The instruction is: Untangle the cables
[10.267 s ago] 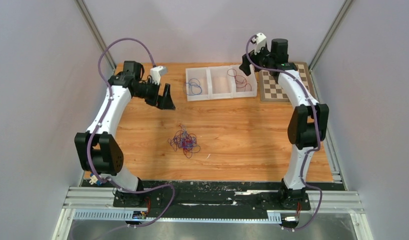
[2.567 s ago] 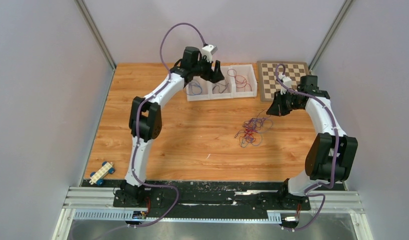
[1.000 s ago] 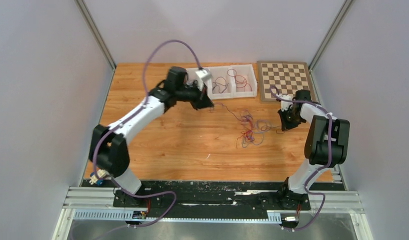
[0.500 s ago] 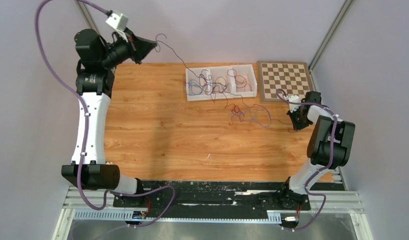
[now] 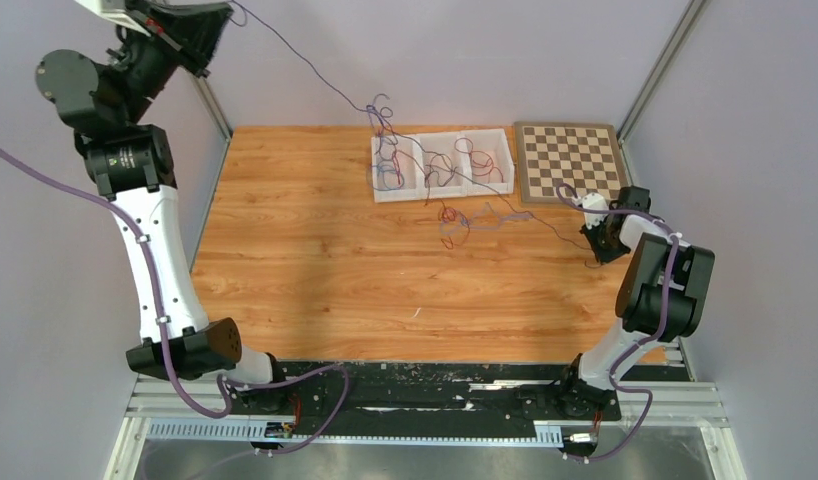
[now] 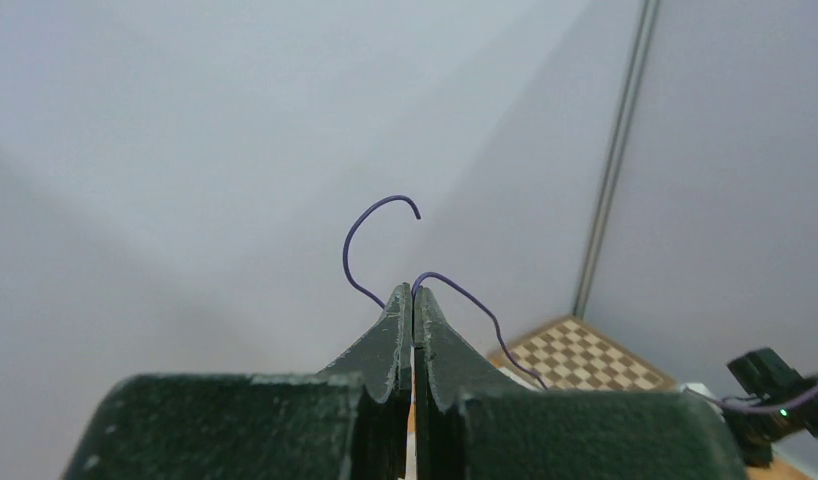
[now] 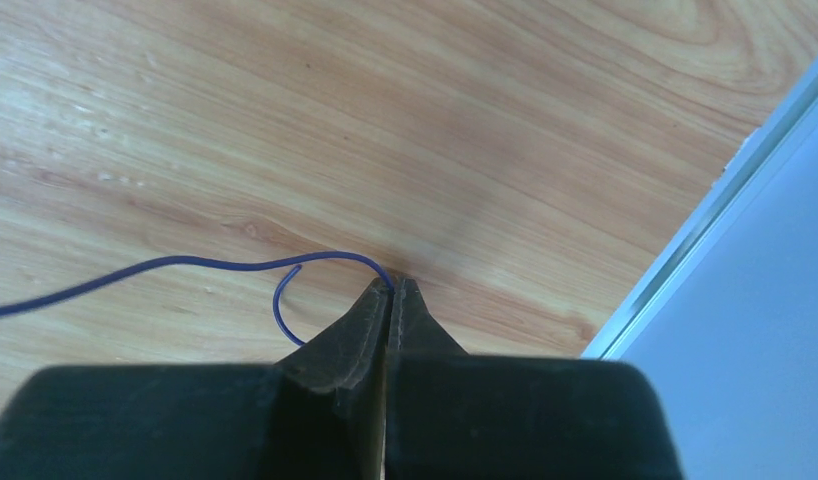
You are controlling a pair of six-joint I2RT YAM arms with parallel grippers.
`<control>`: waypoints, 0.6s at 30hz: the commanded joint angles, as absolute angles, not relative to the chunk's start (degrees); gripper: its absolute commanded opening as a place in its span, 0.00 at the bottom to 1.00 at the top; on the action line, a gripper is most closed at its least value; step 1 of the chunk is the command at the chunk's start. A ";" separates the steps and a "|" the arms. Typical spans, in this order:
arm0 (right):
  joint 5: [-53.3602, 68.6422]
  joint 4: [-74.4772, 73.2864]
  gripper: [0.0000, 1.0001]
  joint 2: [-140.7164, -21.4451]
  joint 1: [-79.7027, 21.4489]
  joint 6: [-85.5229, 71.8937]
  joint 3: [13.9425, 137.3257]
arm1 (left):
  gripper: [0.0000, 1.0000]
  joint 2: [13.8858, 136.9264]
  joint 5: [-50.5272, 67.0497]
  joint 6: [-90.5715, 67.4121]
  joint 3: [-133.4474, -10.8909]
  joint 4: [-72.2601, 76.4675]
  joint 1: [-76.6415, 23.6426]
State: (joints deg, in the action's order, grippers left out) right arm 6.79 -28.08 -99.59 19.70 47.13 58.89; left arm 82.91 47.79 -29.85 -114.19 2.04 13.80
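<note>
The cables form a loose tangle of blue, red and dark strands, stretched out over the wooden table just in front of the white tray. My left gripper is raised high at the far left, shut on a purple cable whose free end curls above the fingertips. That strand runs taut down to a knot above the tray. My right gripper is low at the table's right edge, shut on a blue cable leading to the tangle.
The white tray has three compartments holding loose blue and dark red strands. A chessboard lies at the back right. In the right wrist view a metal rail marks the table's right edge. Grey walls close in the table.
My left arm has swung higher and farther left with the purple cable, drawing it taut. The tangle has spread and shifted toward the tray. The right gripper has moved down and sideways and closed.
</note>
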 commanded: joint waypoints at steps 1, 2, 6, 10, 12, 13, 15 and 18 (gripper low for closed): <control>3.69 -29.03 0.00 -101.35 21.83 50.25 56.60 | 0.00 84.56 44.25 -38.94 -120.73 11.35 18.16; 3.63 -28.90 0.00 -101.35 21.94 50.52 56.45 | 0.00 84.75 43.08 -38.87 -121.23 11.43 19.11; 3.27 -28.32 0.00 -101.34 22.44 51.46 56.18 | 0.00 84.90 38.19 -40.63 -122.49 12.42 22.74; 2.94 -27.97 0.00 -101.45 23.06 52.53 55.64 | 0.00 85.07 33.81 -40.67 -122.48 11.56 26.51; 2.68 -27.66 0.00 -101.45 23.65 53.28 55.32 | 0.00 85.51 31.20 -42.16 -122.67 10.95 28.86; 2.65 -27.47 0.00 -101.50 23.98 53.59 55.13 | 0.00 85.87 30.10 -43.21 -122.73 10.43 30.20; 2.99 -27.58 0.00 -101.37 24.40 53.74 55.19 | 0.00 86.06 31.95 -43.85 -122.31 10.98 30.95; 6.23 -29.31 0.00 -99.99 24.43 53.77 55.45 | 0.00 85.10 37.41 -45.31 -118.98 15.76 30.99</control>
